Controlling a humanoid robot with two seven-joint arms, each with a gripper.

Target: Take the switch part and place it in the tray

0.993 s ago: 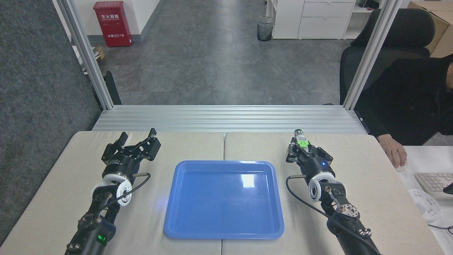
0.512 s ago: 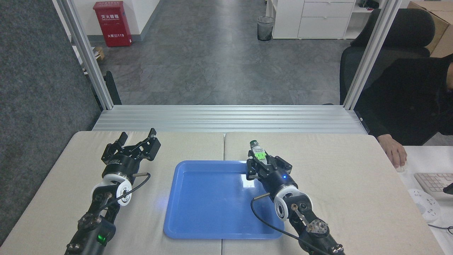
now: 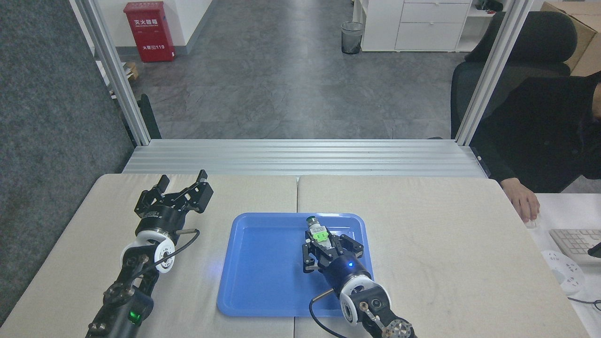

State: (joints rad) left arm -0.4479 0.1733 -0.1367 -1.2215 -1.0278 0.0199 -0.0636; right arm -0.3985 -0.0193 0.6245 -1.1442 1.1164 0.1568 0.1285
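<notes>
The right gripper [image 3: 324, 242] — moving in from the right — is now gripping the small green-and-silver switch part [image 3: 317, 230] over the glossy blue plastic tray [image 3: 263, 272], lower centre; release looks next. The left gripper [image 3: 181, 185] is idling open.

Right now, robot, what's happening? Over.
Right end effector shut on small green-and-silver switch part, over glossy blue plastic tray. Left end effector open, idle. Nothing blocking.

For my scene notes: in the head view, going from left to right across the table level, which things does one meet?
left gripper → tray → switch part, held by the right gripper above the tray → person's hand → keyboard
</notes>
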